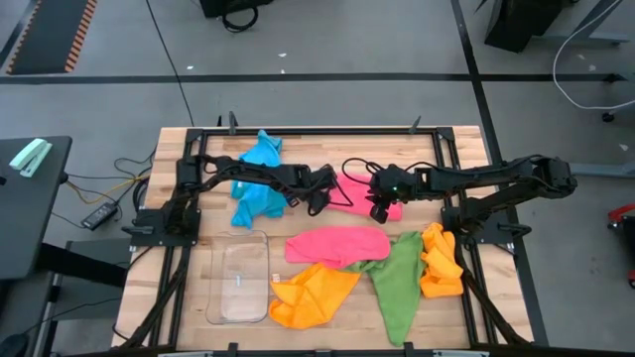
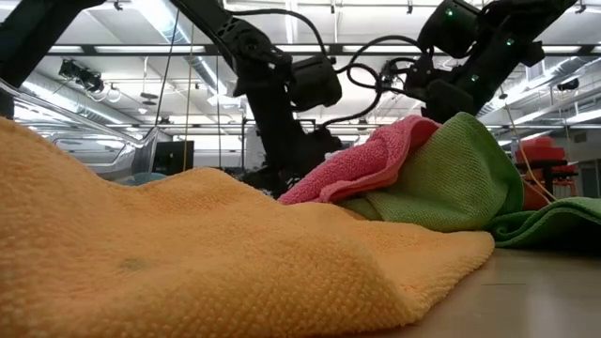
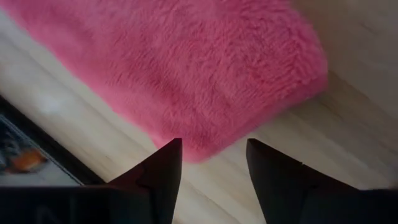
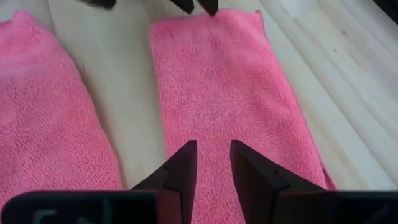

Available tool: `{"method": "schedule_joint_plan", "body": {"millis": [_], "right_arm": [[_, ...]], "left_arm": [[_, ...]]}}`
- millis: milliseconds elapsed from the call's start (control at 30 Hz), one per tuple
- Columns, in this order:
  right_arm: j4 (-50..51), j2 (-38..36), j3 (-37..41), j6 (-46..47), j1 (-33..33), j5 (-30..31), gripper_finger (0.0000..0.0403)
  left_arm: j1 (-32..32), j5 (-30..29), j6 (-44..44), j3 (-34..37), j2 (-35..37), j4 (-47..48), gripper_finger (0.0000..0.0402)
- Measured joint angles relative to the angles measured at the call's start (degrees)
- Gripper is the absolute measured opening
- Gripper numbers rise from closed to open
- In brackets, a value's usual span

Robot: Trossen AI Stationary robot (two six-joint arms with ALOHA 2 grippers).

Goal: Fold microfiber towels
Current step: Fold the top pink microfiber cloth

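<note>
Over folded pink towel [image 4: 230, 93] ends, left gripper [image 3: 211, 155] (parted), right gripper [image 4: 212, 158].

The folded pink microfiber towel [image 1: 359, 188] lies mid-table. At its 6 o'clock lies the second pink microfiber towel [image 1: 337, 244]; at 9 o'clock, the sky-blue microfiber towel [image 1: 259, 178]; at 7 o'clock, the clear rectangular plastic tray [image 1: 241, 280]; at 4 o'clock, the orange microfiber towel [image 1: 441, 261].

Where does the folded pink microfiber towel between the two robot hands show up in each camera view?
High view: folded pink microfiber towel at centre, between both hands.
Low view: cannot tell; the pink cloth there may be the other one.
Left wrist view: fills the upper part.
Right wrist view: centre strip.
Shared landmark: the wooden tabletop.
</note>
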State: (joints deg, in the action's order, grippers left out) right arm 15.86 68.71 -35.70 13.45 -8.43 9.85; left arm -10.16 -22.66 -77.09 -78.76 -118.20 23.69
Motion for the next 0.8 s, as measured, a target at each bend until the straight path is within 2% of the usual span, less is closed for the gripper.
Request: {"method": "schedule_joint_plan", "body": {"millis": [133,567,800], "right_arm": [[-0.38,0.0,0.0,0.0,0.0,0.0,0.0106],[-0.88,0.02,0.0,0.0,0.39,-0.53,0.0106],[-1.47,0.02,0.0,0.0,0.37,-0.64,0.0106]], "left_arm": [[-0.04,-0.88,-3.89,1.3,-0.03,-5.17,0.0182],[-0.93,-0.62,-11.87,1.53,-0.84,-3.26,0.0156],[-1.68,0.8,-14.24,1.39,-2.18,-5.07,0.0168]]}}
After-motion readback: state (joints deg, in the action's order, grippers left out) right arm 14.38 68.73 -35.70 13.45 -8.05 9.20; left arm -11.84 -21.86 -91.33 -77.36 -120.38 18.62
